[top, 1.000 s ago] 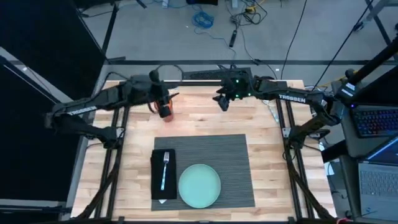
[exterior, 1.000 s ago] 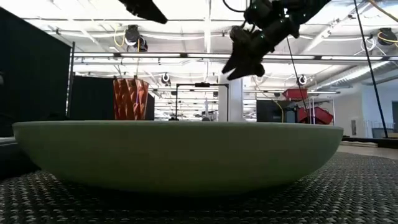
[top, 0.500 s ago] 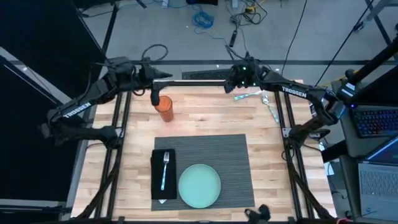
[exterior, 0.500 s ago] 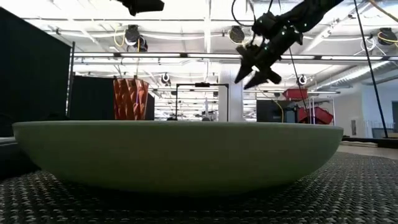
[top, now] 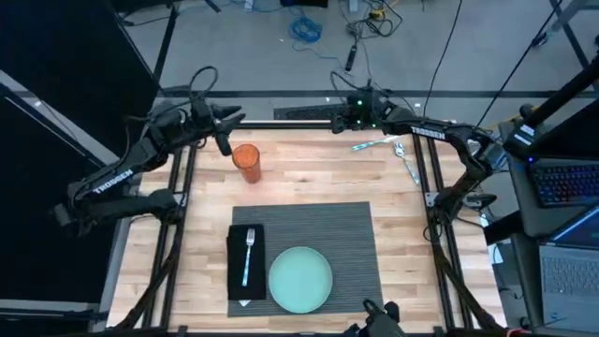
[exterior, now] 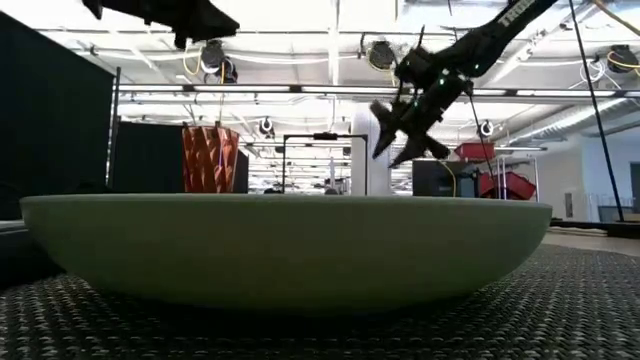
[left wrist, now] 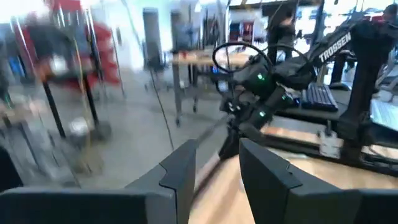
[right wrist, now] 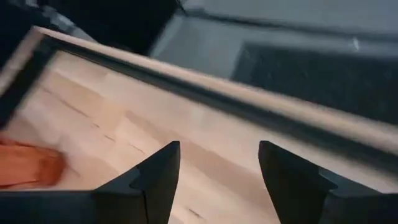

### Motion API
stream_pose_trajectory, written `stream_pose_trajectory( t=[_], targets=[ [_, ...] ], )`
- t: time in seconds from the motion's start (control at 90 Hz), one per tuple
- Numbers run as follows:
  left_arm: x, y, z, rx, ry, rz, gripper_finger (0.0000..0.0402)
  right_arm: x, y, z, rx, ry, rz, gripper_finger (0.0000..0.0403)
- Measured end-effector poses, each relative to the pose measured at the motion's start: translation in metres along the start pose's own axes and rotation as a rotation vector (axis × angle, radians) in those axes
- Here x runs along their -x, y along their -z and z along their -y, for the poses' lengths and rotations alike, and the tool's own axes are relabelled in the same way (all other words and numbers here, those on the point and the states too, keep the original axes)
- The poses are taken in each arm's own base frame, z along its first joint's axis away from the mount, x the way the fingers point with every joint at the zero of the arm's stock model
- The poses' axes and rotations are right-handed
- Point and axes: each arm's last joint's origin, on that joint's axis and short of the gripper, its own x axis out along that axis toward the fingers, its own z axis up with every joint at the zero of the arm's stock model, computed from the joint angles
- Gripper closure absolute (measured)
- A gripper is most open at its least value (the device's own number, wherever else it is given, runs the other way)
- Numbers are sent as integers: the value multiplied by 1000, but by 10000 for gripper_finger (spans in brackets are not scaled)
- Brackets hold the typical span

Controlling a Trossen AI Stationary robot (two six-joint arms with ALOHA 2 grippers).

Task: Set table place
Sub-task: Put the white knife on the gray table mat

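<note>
The placemat (top: 318, 253), dark grey and ribbed, lies flat on the near half of the table (top: 309, 178), roughly centred between its left and right edges. A pale teal plate (top: 300, 278) sits on its near part, a little left of the mat's middle; in the low view the plate's rim (exterior: 285, 245) fills most of the frame, with the mat's weave (exterior: 560, 310) under it. A black napkin (top: 245, 263) lies over the mat's left edge, just beside the plate, and a fork (top: 248, 255) rests along it, tines toward the far side.

Well beyond the mat, near the far left corner of the table, an orange cup (top: 247, 162) stands upright on the bare wood. On the far right part of the table lie two pieces of cutlery (top: 391, 150), apart from the mat.

The left gripper (top: 225, 124) hangs above the table's far left edge, just beyond the cup and not touching it; its fingers (left wrist: 180, 174) are parted with nothing between them. The right gripper (top: 339, 119) is raised over the far edge near the middle, close to the cutlery but clear of it; its fingers (right wrist: 158, 171) are spread wide and empty, with the far edge of the table between them.
</note>
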Motion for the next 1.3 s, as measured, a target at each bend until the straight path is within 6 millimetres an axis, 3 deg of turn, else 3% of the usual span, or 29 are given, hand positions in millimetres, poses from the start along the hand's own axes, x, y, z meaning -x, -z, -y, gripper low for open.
stream_pose_trajectory(
  t=[0.122, 0.222, 0.322, 0.433, 0.489, 0.778, 1.3],
  targets=[
    [-1, 7, 0, 8, 16, -66, 297, -17, 9, 8, -32, 45, -66, 204],
    [-1, 9, 1, 12, 18, -88, 297, -28, 16, 13, -42, 73, -111, 229],
    [-1, 10, 1, 15, 41, -97, 297, -33, 20, 16, -43, 99, -141, 281],
    [-1, 10, 3, 18, 85, -96, 297, -34, 21, 17, -10, 110, -152, 369],
    [-1, 10, 3, 19, 95, -96, 297, -33, 20, 18, 16, 125, -145, 390],
    [-1, 9, 3, 42, 101, -94, 297, -26, 24, 43, 50, 292, -249, 403],
    [-1, 5, 3, 54, 108, -51, 297, -34, 32, 57, 51, 319, -350, 403]
  ],
)
